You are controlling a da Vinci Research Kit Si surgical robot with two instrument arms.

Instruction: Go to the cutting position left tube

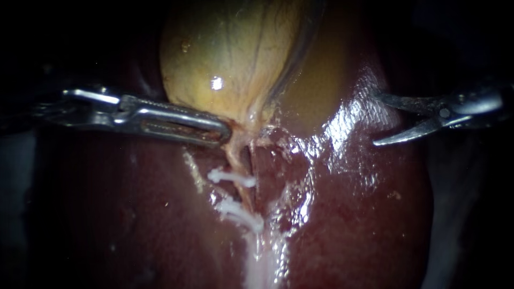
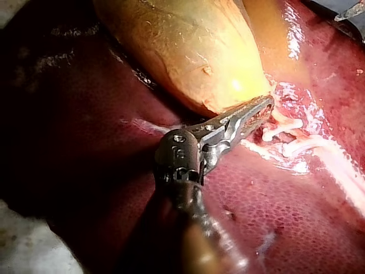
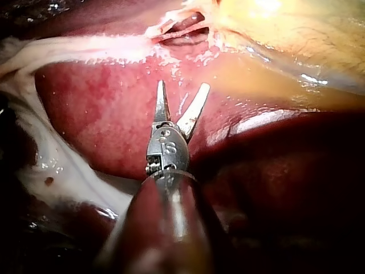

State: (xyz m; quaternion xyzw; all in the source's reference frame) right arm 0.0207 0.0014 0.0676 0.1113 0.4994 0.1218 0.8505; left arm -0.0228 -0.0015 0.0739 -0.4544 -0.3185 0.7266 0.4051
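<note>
The left tube (image 1: 234,154), carrying white clips (image 1: 232,176), runs down from the gallbladder (image 1: 225,59) neck just below the left instrument (image 1: 222,132), its pincer clamped on that neck, while the right instrument (image 1: 376,119), pincer open and empty, hangs well apart over the liver (image 1: 375,214).

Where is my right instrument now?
Endoscope view, right edge: the right instrument hovers over the liver, well right of the clips below the gallbladder.
</note>
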